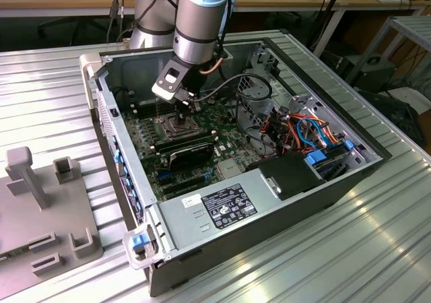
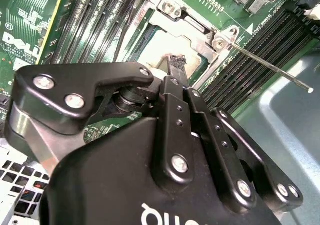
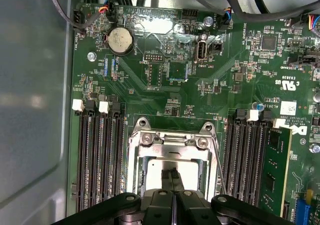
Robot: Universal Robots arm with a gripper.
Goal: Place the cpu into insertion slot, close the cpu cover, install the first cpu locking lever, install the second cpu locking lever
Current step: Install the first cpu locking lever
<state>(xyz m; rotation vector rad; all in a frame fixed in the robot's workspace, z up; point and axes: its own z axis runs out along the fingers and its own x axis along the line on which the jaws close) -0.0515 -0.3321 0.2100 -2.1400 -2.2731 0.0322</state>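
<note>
In the first wrist view the cpu (image 3: pixel 192 174) lies flat in the insertion slot (image 3: pixel 133 157), its dull beige top showing through the window of the cpu cover (image 3: pixel 170 149). The cover lies down over the socket. My gripper (image 3: pixel 172 177) is shut, fingers pressed together with nothing between them, tips just over the cpu's top. The second wrist view shows one ribbed fingertip (image 2: pixel 177 63) at the cpu (image 2: pixel 152 55), beside the cover's frame (image 2: pixel 197 42). A thin locking lever (image 2: pixel 270 67) sticks out free over the memory slots. In the exterior view the gripper (image 1: pixel 182 104) hangs over the socket (image 1: pixel 172 122).
Long black memory slots (image 3: pixel 100 155) flank the socket, with a green memory module (image 3: pixel 277 170) in one bank. The grey case wall (image 3: pixel 35 110) runs close by. The exterior view shows a power supply (image 1: pixel 222 209), coloured cables (image 1: pixel 310 131) and a grey fixture (image 1: pixel 40 209) outside the case.
</note>
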